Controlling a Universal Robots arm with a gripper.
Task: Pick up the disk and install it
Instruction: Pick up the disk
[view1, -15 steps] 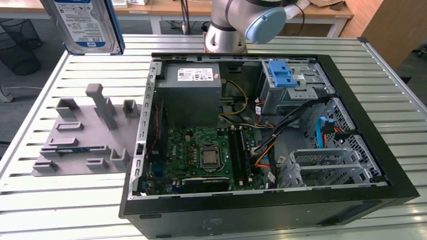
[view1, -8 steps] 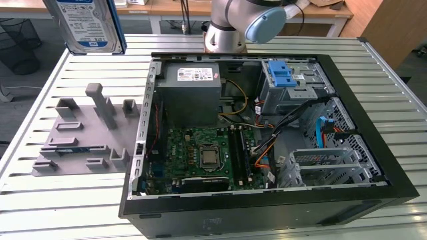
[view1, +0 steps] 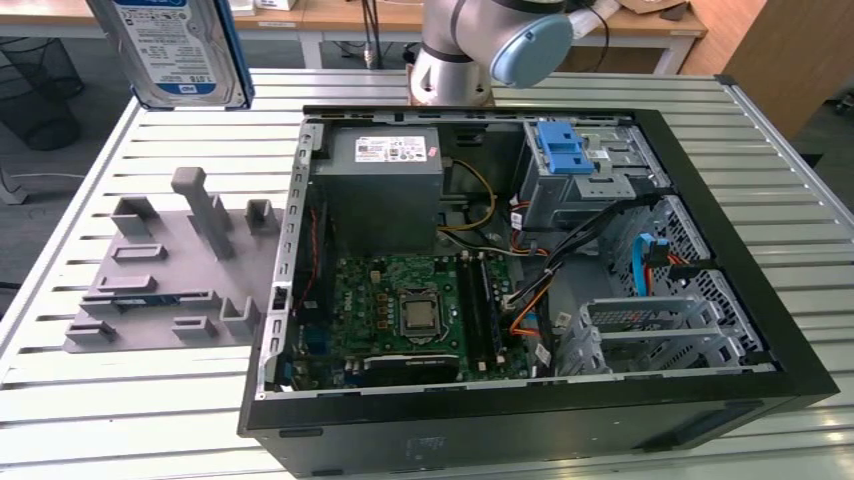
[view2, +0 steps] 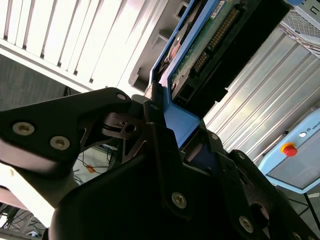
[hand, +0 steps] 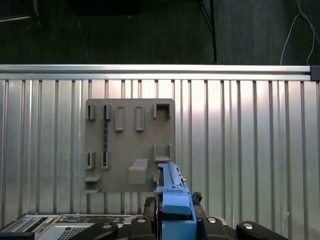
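- Now aloft, exterior view's left: disk (view1: 174, 50), gripper (view2: 176, 127) clamped shut on its tab (view2: 186, 119).
- Probably rigid, weighty, shock-fragile; safest held there, off the board (view2: 197, 55).

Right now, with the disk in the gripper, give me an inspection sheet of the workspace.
Surface: slatted metal table, carrying an open computer case and a gray holder plate.
Job's things: disk in its blue carrier, held in the air outside the case.
Clutter: nothing seen.
Gripper: gripper shut on the carrier's blue tab.
Cables: orange, yellow and black wires loose inside the case.
Surroundings: desk behind the table; wire bin at the exterior view's left; red stop button in the second wrist view.
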